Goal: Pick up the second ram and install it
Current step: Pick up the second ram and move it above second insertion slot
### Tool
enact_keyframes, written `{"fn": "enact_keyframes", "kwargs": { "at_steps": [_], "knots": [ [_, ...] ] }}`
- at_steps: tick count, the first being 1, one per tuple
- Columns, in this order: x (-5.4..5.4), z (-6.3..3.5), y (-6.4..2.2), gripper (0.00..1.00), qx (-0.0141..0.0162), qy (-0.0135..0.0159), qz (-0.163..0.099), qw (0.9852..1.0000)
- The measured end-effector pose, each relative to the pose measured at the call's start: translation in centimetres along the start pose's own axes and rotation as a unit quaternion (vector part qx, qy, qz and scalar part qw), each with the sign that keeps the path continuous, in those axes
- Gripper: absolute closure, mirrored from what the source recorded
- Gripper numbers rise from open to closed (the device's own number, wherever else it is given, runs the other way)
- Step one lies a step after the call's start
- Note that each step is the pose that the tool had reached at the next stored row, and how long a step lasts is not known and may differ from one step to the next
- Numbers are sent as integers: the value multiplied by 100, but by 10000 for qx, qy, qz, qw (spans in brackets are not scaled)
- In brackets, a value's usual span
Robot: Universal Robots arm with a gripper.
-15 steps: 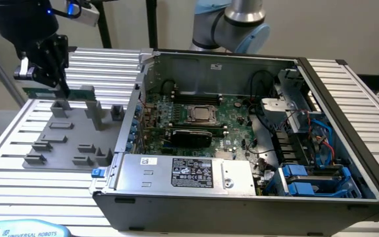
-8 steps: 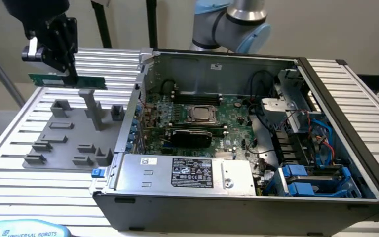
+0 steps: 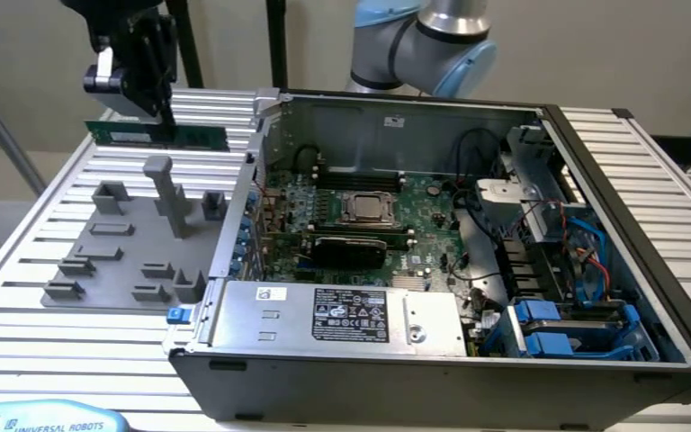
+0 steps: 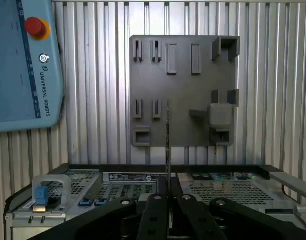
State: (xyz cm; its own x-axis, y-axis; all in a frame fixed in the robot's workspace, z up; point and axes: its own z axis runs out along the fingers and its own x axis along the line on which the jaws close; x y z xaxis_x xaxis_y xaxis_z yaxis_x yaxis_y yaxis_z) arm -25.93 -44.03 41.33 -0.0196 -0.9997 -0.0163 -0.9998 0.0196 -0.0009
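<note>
Nearest us, a pale blue Universal Robots teach pendant (image 3: 36, 419) lies on the ribbed aluminium table (image 3: 69, 360) at the exterior view's near left. In the wrist view we see its round red button (image 4: 35, 26). Just beyond it, the open grey metal computer case (image 3: 321, 369) fills the middle and right. Inside we note a green motherboard (image 3: 424, 225) with a square silver CPU socket (image 3: 370, 209) and long black slots (image 3: 348, 247) just on the socket's far side. Left of the case sits a flat grey plastic fixture plate (image 3: 118, 265) with upright blocks. At far left, above the plate's far edge, the black two-finger gripper (image 3: 163, 121) is clamped on the second ram (image 3: 201, 137), a thin long green circuit-board stick. It grips the top edge around mid-length, with the stick level and clear of the table. In the wrist view we see the fingers (image 4: 155, 215) pressed onto the stick, which shows edge-on as a thin line over the fixture plate. The second ram is well apart from the slots.
</note>
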Motion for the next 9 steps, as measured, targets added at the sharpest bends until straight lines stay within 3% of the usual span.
{"fn": "enact_keyframes", "kwargs": {
  "at_steps": [9],
  "knots": [
    [-74, -2, -402, 86, 0, 0, 0, 10000]
  ]
}}
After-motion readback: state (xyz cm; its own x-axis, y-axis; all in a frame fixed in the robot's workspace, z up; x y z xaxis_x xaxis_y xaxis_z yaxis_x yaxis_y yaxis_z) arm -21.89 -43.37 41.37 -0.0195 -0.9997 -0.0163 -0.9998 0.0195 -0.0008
